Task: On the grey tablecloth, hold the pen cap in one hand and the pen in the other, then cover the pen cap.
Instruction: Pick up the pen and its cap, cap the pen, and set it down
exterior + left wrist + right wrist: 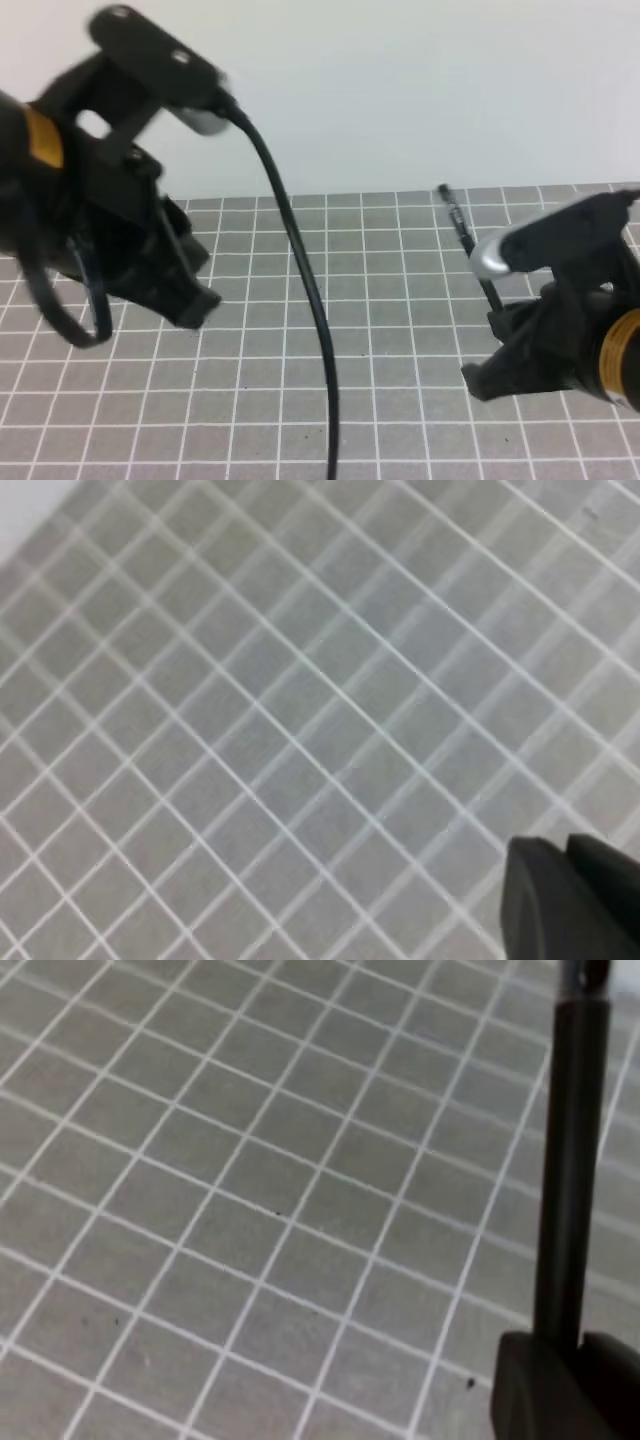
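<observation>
On the right, the right gripper (560, 1360) has its fingers closed on the pen (466, 243), which rises out of them at a slant above the grey tablecloth (400, 330), its far end pointing toward the back edge of the surface. On the left, the left gripper (195, 300) hangs blurred above the cloth; I cannot tell whether its fingers are open or closed. The pen cap is nowhere I can make out. A black cable (300, 270) loops down across the middle.

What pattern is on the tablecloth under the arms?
The grey tablecloth has thin white lines forming small squares, clearest in the right wrist view.
</observation>
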